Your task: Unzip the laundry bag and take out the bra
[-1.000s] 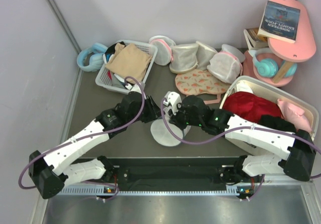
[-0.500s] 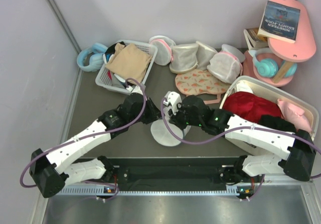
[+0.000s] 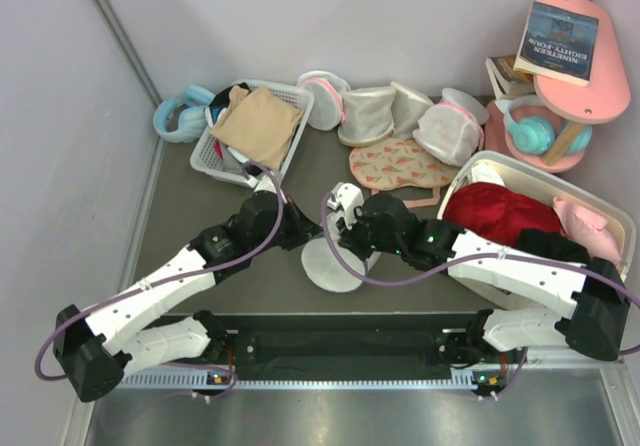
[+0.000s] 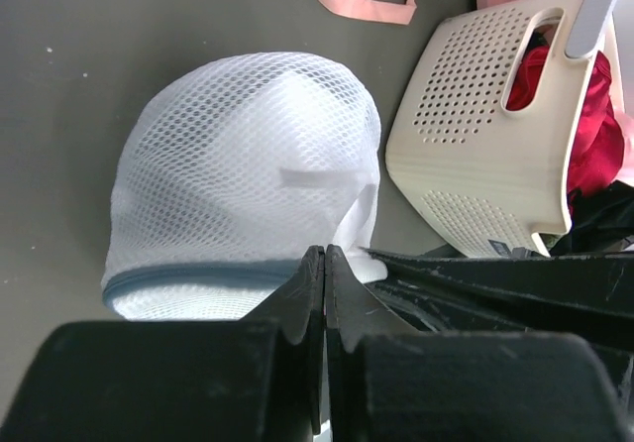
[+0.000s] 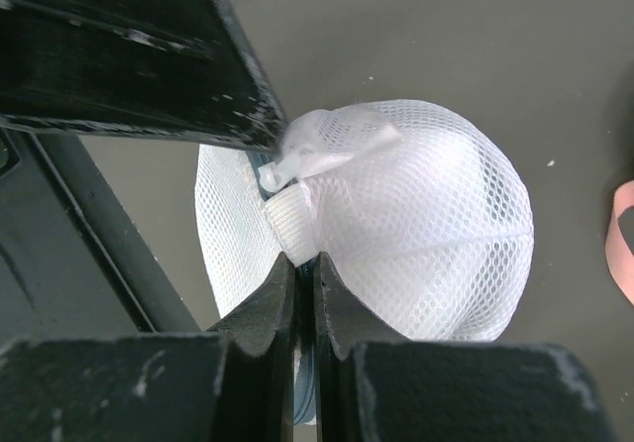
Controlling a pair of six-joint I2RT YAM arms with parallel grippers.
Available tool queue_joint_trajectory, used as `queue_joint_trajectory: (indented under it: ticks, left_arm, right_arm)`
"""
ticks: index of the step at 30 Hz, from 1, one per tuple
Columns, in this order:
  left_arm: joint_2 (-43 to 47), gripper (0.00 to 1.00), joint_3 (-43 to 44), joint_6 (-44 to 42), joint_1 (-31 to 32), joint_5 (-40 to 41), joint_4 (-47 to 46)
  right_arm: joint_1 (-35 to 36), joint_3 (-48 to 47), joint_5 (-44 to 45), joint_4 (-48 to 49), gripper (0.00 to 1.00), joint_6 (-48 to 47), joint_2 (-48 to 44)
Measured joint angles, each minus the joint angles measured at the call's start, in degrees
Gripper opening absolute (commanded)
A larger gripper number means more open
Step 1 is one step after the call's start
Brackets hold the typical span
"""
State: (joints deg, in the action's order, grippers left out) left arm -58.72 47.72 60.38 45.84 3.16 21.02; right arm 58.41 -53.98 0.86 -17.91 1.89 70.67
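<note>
The laundry bag, a round white mesh dome with a pale grey zipper rim, lies on the dark table between my two arms. My left gripper has come in from the left and its jaws are pressed together at the rim. In the right wrist view its fingertip sits on bunched white fabric beside the zipper pull. From the right, my right gripper is shut on the white woven tab at the zipper's end. In the top view the left gripper and the right gripper nearly touch. The bra is hidden.
A cream perforated basket holding a red garment stands right of the bag. At the back are a white slatted basket with a tan cloth, several pink-trimmed mesh bags, a patterned pink pad, blue headphones and a pink shelf.
My left gripper's jaws have closed at the bag's zipper rim and the left arm has settled a little lower. The right gripper has kept its hold.
</note>
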Motion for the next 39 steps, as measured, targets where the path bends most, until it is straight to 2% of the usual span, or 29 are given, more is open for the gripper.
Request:
queue_joint_trajectory:
  ticks: [12, 13, 16, 23, 30, 39]
  left_arm:
    - [5.4, 0.00, -3.5, 0.0, 0.0, 2.4, -0.5]
    - [5.3, 0.13, -3.7, -0.1, 0.0, 2.4, -0.7]
    - [4.3, 0.25, -3.9, -0.7, 0.0, 1.5, -2.3]
    - [-2.0, 0.37, -2.4, -5.2, 0.0, -0.7, -4.7]
    - [-4.3, 0.39, 1.2, -9.2, 0.0, -0.9, -5.0]
    - [-5.2, 0.38, 1.2, -11.0, 0.0, -1.0, -5.1]
  right_arm:
    - [0.0, 0.4, 4.0, 0.3, 0.00, 2.9, -0.1]
    - [0.0, 0.5, 4.0, 0.3, 0.00, 2.9, -0.1]
    - [0.0, 0.7, 4.0, 0.6, 0.00, 2.9, -0.1]
    - [0.0, 0.8, 3.9, 0.7, 0.00, 3.2, -0.1]
    - [0.0, 0.8, 3.6, 0.8, 0.00, 3.3, -0.1]
    - [0.0, 0.8, 3.3, 0.8, 0.00, 3.3, -0.1]
